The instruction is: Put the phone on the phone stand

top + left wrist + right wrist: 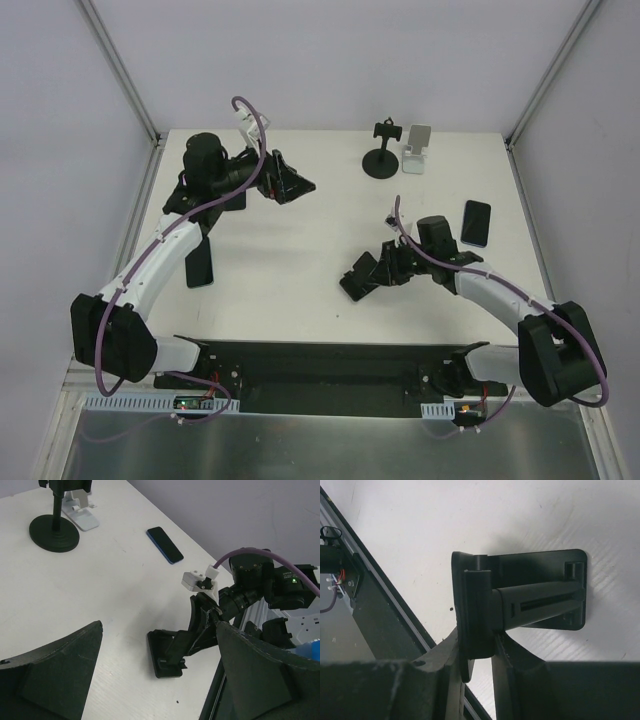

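The white table (300, 240) takes up most of the overhead view, with both arms reaching over it from the near edge. The left arm (165, 250) stretches to the far left corner. The left gripper (297, 184) hangs there with its fingers spread wide and nothing between them, turned toward the middle of the table. The right arm (490, 290) bends in from the right. The right gripper (362, 277) sits low near the front middle, with its fingers closed on the hinged upright plate of a black folding phone stand (540, 590). The stand's flat base plate lies on the tabletop.

At the far edge stands a black phone stand with a round base (381, 160), a clamp on top of its post. A small white phone stand (416, 150) is just beside it on the right.

The dark blue phone (476, 222) lies flat on the table near the right edge, just beyond the right arm's wrist. It is apart from the gripper and from all three stands. A second dark phone (200, 268) lies flat on the left side, close beside the left arm's forearm.
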`<move>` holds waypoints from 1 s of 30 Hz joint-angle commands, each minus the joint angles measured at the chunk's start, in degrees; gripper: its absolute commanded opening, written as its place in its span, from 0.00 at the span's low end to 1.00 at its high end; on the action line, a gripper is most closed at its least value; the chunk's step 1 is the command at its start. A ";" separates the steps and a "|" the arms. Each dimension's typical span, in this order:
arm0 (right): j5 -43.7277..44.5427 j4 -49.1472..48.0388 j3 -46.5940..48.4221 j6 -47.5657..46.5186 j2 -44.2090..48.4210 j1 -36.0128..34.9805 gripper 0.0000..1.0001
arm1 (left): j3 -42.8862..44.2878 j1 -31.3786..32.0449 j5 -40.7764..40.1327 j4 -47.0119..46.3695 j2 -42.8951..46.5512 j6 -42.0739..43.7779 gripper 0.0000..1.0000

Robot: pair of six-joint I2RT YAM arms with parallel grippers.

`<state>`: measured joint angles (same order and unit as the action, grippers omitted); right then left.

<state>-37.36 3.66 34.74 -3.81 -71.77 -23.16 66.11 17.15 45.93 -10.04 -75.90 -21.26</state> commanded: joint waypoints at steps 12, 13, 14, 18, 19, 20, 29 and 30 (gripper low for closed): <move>7.12 5.56 -0.20 5.57 4.61 -4.09 0.64 | 0.96 -0.18 16.91 -0.24 -2.76 9.04 0.94; 7.48 6.18 0.06 6.18 5.66 -4.09 0.85 | 0.43 -0.18 16.74 -0.15 -3.29 8.87 0.94; 7.74 6.79 0.76 6.62 7.85 -4.09 0.92 | -0.10 -0.01 16.65 -0.24 -3.64 8.69 0.93; 14.48 13.97 3.30 9.61 13.92 -4.09 0.96 | -5.88 4.46 13.14 -0.59 -4.35 12.79 0.90; 16.17 15.40 3.84 9.79 15.33 -4.09 0.96 | -6.86 7.95 11.39 -0.68 -4.26 14.38 0.90; 17.66 16.46 4.36 10.23 18.30 -4.09 0.96 | -7.74 10.16 9.11 -0.85 -4.52 15.97 0.90; 31.30 24.73 8.24 10.23 32.82 -3.30 1.00 | -9.51 18.80 14.44 -6.66 -17.25 21.61 0.75; 32.17 25.16 8.41 10.06 33.18 -3.12 1.00 | -8.90 19.32 14.97 -6.83 -18.31 21.78 0.73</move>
<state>-11.57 24.49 40.73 5.85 -41.08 -26.81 54.11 36.49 56.88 -12.49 -90.45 -2.87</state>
